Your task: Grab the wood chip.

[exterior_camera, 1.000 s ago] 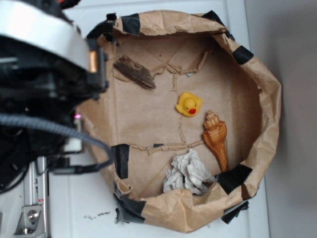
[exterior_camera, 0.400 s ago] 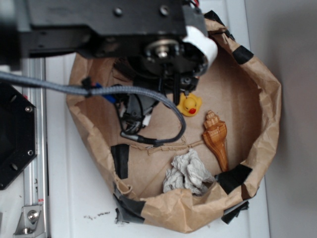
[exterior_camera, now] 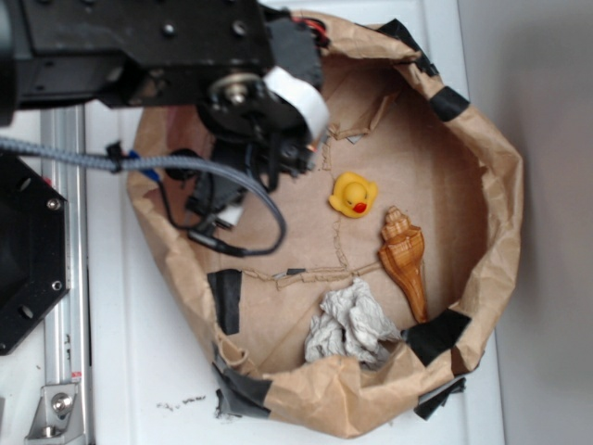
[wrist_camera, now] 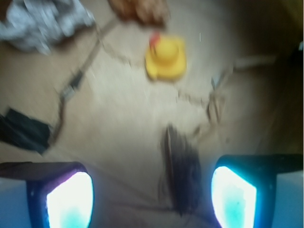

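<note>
Chip near the duck: light, stiff, rough; pinch across its narrow width; jaws released

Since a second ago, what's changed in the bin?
The arm swung in from the left over the paper-lined bin and now covers the wood chip in the exterior view. In the wrist view the chip lies between the open fingers of the gripper, not yet gripped. The duck, conch shell and paper wad have not moved.
</note>
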